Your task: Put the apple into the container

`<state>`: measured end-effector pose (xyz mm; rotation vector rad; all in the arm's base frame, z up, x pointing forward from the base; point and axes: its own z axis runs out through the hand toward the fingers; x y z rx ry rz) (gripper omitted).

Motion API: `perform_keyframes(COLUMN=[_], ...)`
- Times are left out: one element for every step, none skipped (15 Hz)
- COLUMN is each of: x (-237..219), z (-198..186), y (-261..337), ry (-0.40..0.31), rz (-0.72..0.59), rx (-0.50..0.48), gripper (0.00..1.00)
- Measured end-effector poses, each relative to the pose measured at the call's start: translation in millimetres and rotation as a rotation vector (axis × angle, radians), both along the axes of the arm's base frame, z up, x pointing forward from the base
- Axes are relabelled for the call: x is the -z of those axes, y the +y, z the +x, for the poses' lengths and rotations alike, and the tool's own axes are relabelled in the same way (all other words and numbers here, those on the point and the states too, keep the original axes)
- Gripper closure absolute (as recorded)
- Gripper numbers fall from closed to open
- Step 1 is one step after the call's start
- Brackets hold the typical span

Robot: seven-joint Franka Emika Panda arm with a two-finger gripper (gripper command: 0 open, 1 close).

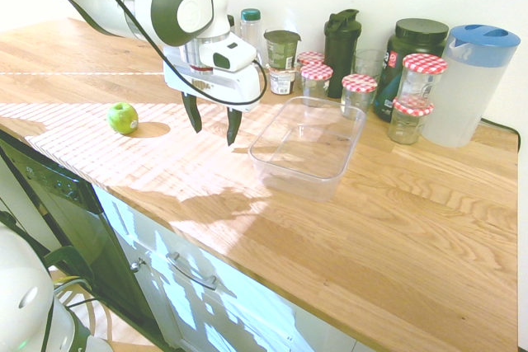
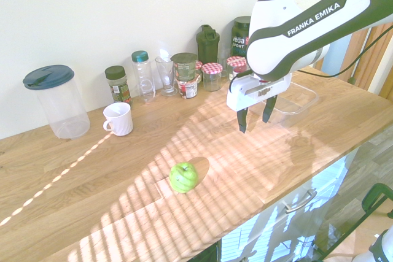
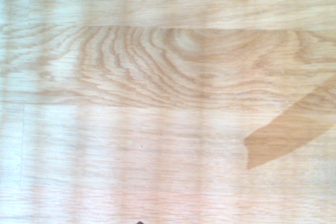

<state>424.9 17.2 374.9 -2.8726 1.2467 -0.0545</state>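
The hand (image 1: 213, 127) hangs above the wooden surface (image 1: 396, 228), pointing straight down, fingers spread wide and holding nothing. The apple (image 1: 122, 118) rests on the surface, well apart to the hand's left. The clear container (image 1: 307, 146) stands just right of the hand.

Only a wooden countertop (image 3: 157, 77) fills the wrist view: pale oak planks with curved grain around a knot, faint bands of light across them, and a darker wedge-shaped shadow (image 3: 286, 135) at one edge.
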Motion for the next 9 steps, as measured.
perform_keyframes(x=[1,0,-5,-15,-25,-37,-47,-55,-61], z=[0,1,4,8,12,14,13,9,3], y=[0,0,2,8,21,43,71,105,136], ry=[0.002,-0.001,-0.013,-0.029,-0.04,-0.047,-0.056,-0.067,-0.076], rz=[0.0,0.0,0.0,0.0,0.002,0.004,0.011,0.02,0.023], rx=[-0.001,-0.002,-0.008,-0.031,-0.071,-0.124,-0.183,-0.253,-0.319], gripper=[0.0,0.0,0.0,0.0,0.0,0.0,0.0,0.0,0.0])
